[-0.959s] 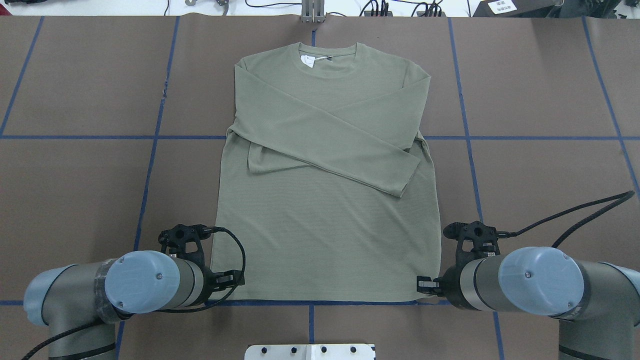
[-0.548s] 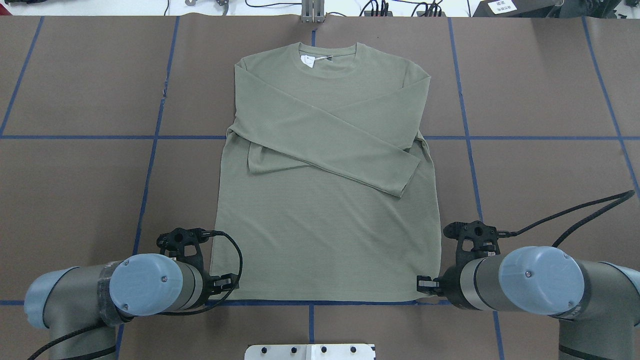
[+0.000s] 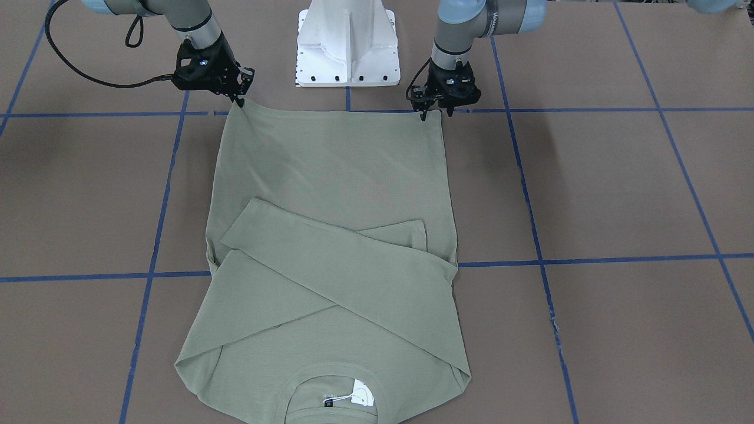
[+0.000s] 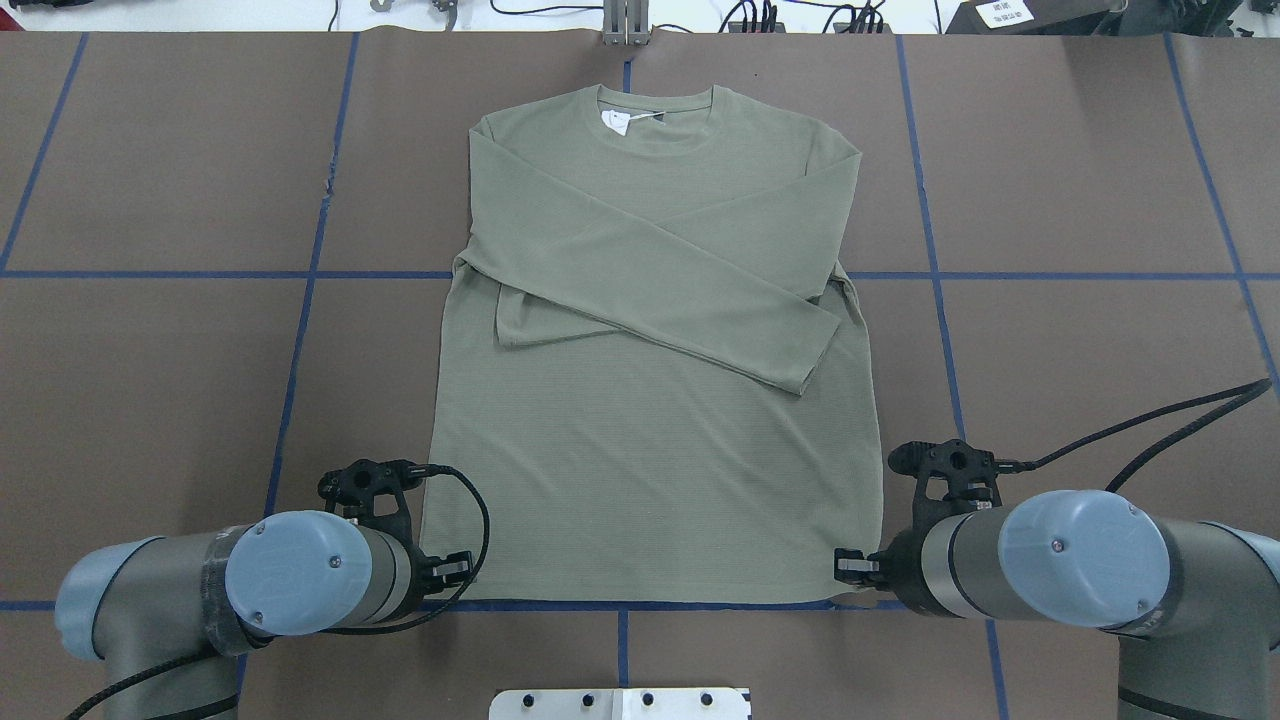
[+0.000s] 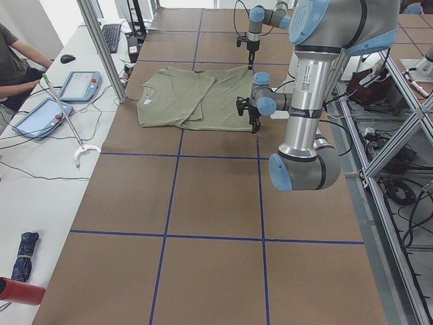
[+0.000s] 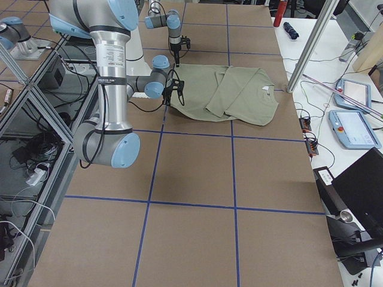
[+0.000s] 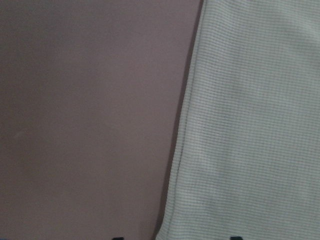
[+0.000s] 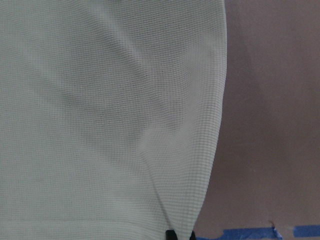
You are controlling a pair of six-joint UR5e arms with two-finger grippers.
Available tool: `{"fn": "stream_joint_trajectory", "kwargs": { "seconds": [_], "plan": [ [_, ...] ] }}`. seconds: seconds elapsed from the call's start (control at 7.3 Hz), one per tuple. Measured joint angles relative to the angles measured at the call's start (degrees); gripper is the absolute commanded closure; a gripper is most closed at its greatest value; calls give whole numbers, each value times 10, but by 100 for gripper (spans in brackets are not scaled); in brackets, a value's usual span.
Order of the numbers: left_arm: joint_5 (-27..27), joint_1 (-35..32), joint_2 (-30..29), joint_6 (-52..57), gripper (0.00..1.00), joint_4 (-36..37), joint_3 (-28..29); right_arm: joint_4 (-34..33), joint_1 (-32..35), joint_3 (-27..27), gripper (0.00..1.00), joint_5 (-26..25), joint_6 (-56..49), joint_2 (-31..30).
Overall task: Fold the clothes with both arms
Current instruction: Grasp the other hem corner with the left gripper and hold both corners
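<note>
The sage-green long-sleeved shirt lies flat on the brown table, collar far from me, both sleeves crossed over the chest. Its white neck tag shows at the collar. My left gripper is low at the hem's left corner. In the left wrist view the fingertips stand wide apart, open, and the shirt's side edge runs between them. My right gripper is shut on the hem's right corner, which is pinched up slightly. In the right wrist view its tips sit close together on the cloth.
The white pedestal base stands just behind the hem between the arms. Blue tape lines grid the table. A person sits at a side table with tablets beyond the collar end.
My left gripper has barely moved at the hem's left corner. The right gripper and the shirt have stayed put.
</note>
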Motion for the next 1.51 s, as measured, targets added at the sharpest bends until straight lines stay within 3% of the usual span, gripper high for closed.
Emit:
{"fn": "stream_joint_trajectory", "kwargs": {
  "seconds": [0.27, 0.41, 0.96, 1.51],
  "plan": [
    [-1, 1, -1, 0, 33, -1, 3, 0, 5, 1, 100, 6, -1, 0],
    [-1, 3, -1, 0, 41, -1, 4, 0, 7, 1, 100, 8, -1, 0],
    [-2, 5, -2, -1, 99, -1, 5, 0, 9, 2, 100, 10, -1, 0],
    [-3, 3, -6, -5, 100, -1, -22, 1, 27, 4, 100, 34, -1, -3]
  ]
}}
